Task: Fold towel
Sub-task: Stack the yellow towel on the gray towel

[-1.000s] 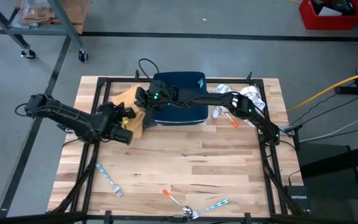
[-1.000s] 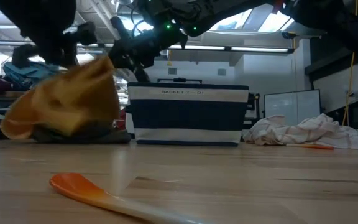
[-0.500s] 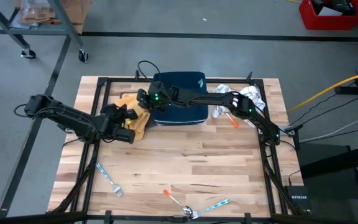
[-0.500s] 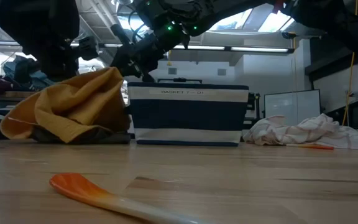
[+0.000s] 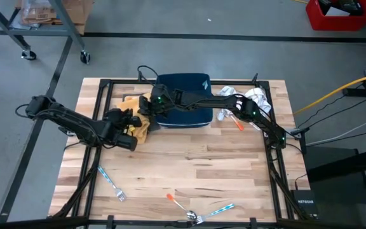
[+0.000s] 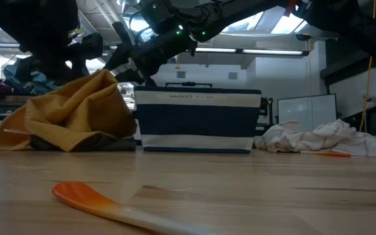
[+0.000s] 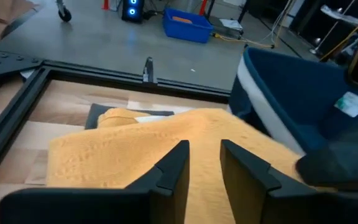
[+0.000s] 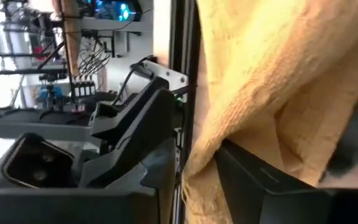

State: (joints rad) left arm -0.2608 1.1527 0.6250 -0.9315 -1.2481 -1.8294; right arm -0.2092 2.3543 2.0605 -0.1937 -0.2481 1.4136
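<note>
Two eating tools lie at the near edge of the wooden table [image 5: 196, 159], close to 6 o'clock: a metal spoon [image 5: 192, 218] with an orange-tipped handle and a tool with a blue handle [image 5: 220, 208]. A fork [image 5: 110, 182] with a blue handle lies near 8 o'clock.

Farther back, at about 10 o'clock, the yellow towel [image 5: 137, 121] sits in a soft, bumpy heap on the table. It is not flat and not folded neatly. It touches the left side of the dark blue basket [image 5: 183, 105], which stands at 12 o'clock and has a white stripe.

The left arm comes in from 9 o'clock. The left gripper [image 7: 204, 146] is low over the near side of the towel. Its two dark fingers [image 7: 176, 168] are spread a little, with a gap between them, and the towel shows through the gap. They pinch nothing.

The right arm comes from 3 o'clock and reaches across the top of the basket. The right gripper [image 5: 146, 108] is at the far side of the towel, beside the basket. Its fingers [image 8: 253, 171] are apart too, and an edge of the towel hangs in the gap. I cannot tell if they touch it.

A crumpled white cloth [image 5: 254, 98] lies at 1 o'clock, just right of the basket, with a small orange thing [image 5: 239, 124] near it.
</note>
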